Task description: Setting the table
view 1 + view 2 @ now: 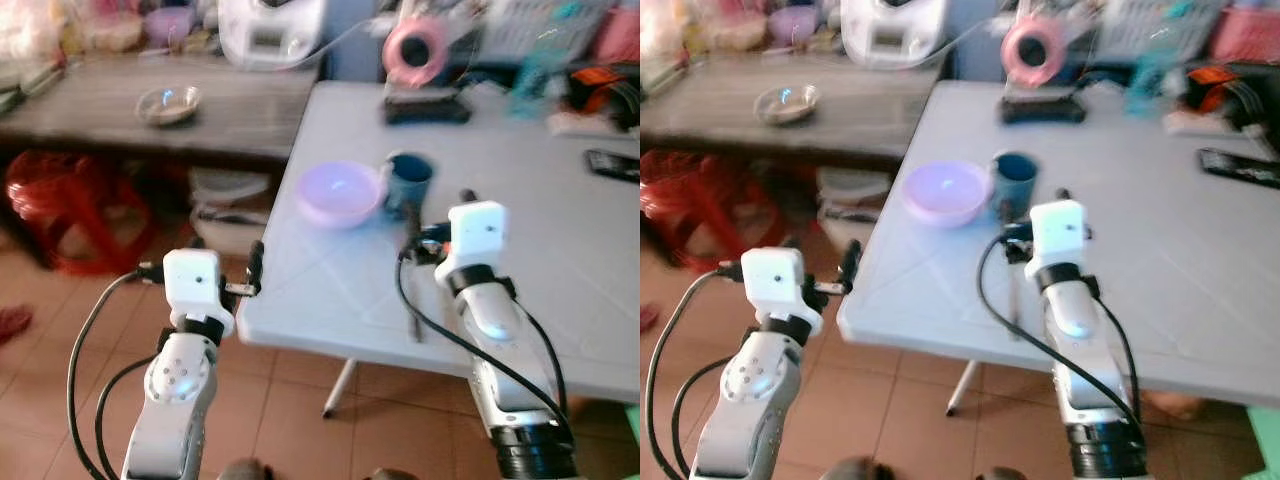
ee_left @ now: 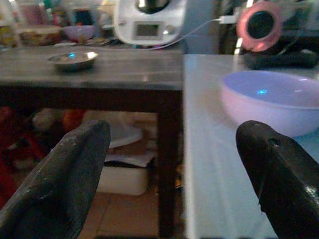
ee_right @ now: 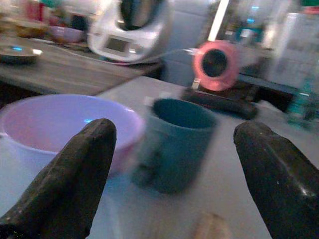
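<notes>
White folding table [image 1: 560, 270]: smooth, pale, matte top with faint moulded creases.

Bowl [image 1: 340, 193]: round, shallow, glossy lilac plastic; sits near the table's left edge, touching or just beside the mug.

Mug [image 1: 409, 181]: cylindrical, dark teal, handle facing the robot; stands immediately right of the bowl.

Utensil [image 1: 414, 300]: thin, tan, elongated; lies flat on the table near the right arm. Kind cannot be told.

Right gripper [image 3: 174, 184]: two long black matte fingers spread wide apart, holding nothing; raised over the table, pointing at the mug, which lies directly ahead between the fingers. Silver forearm extends forward over the near table edge.

Left gripper [image 2: 174, 179]: black fingers likewise parted and empty; held off the table's left edge, aimed left of the bowl ahead to its right.

Dark wooden table [image 1: 90, 110]: grained top, carrying a small shiny metal dish [image 1: 168, 103] and a white kitchen appliance [image 1: 270, 30].

Pink round device [image 1: 415, 50]: at the far side of the white table.
</notes>
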Available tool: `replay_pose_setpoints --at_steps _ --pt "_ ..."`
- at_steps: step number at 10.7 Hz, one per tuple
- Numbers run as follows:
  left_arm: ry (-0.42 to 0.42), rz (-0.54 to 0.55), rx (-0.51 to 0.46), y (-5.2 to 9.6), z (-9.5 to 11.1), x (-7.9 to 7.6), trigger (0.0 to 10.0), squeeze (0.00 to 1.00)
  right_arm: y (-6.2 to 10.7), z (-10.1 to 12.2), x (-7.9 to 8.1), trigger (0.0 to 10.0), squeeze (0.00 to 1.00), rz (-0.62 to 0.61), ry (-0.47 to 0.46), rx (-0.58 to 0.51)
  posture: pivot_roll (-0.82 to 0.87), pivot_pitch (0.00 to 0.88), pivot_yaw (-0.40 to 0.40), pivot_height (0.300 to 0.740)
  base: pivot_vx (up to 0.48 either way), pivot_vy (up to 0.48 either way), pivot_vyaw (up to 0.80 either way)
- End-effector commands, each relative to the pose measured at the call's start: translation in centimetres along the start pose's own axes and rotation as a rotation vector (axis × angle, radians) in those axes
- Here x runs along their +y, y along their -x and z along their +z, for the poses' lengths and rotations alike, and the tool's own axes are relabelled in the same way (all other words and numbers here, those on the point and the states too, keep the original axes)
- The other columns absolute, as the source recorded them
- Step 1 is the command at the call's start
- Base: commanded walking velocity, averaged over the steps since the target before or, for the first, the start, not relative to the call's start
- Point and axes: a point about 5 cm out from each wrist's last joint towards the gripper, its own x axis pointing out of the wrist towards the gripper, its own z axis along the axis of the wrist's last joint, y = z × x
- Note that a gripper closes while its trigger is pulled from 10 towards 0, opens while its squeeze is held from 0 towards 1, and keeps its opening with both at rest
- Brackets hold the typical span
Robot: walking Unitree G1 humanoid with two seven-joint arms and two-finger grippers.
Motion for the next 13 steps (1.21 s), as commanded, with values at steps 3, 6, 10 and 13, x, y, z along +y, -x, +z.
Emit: replay_pose_setpoints --at_steps 3,6,10,13 --pt "-0.006 0.011 0.005 0.2 0.2 0.1 10.0 0.00 -0.8 1.4 0.3 10.0 1.00 0.051 -0.020 -0.059 0.03 0.077 0.023 0.740 0.000 0.000 0.00" --pt "-0.024 0.033 0.034 1.4 0.1 0.5 10.0 0.00 -3.6 2.4 0.5 10.0 0.00 0.257 0.069 -0.072 0.06 0.131 0.029 0.740 0.000 0.000 0.00" --pt "-0.031 0.039 0.059 2.1 0.4 1.0 10.0 0.00 -4.9 3.7 3.3 10.0 0.00 0.613 0.276 -0.138 0.10 0.172 0.041 0.740 0.000 0.000 0.00" --pt "-0.027 0.029 0.083 2.4 0.5 0.9 10.0 0.00 -6.9 3.3 3.6 10.0 0.00 0.685 0.380 -0.057 0.11 0.187 0.052 0.740 0.000 0.000 0.00"
